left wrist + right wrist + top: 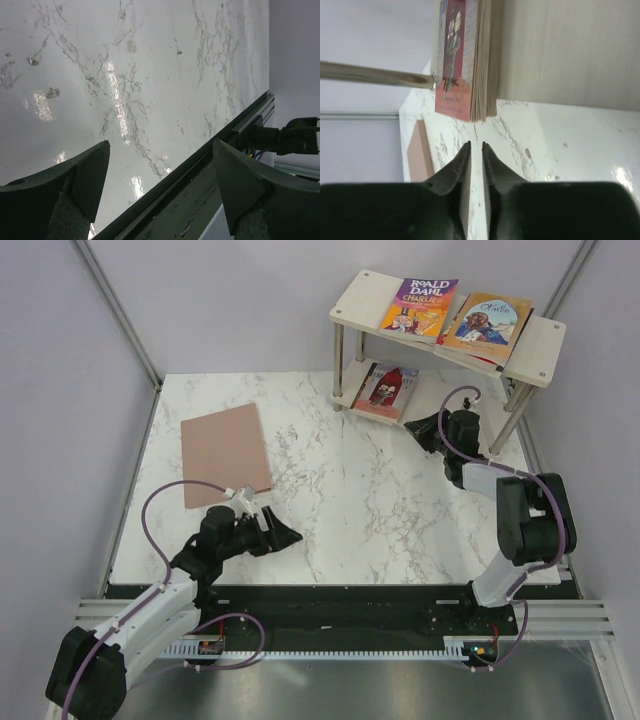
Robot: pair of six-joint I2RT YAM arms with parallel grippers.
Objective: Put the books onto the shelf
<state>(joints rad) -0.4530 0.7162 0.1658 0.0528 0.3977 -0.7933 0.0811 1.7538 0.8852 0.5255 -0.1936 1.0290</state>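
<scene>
The shelf stands at the back right. On its top board lie a purple-orange Roald Dahl book and an orange book. A pale pink-red book lies on the lower board, sticking out over the front edge. My right gripper points at it from just in front. In the right wrist view that gripper has its jaws a narrow slit apart with nothing between them, a little short of the book. A plain brownish-pink book lies flat at the table's left. My left gripper is wide open and empty, low over the table's near edge.
A silver shelf post runs beside the pink-red book, and the cream top of a shelf board is to the book's right. The black front rail runs along the marble table. Grey walls close in the left, right and back.
</scene>
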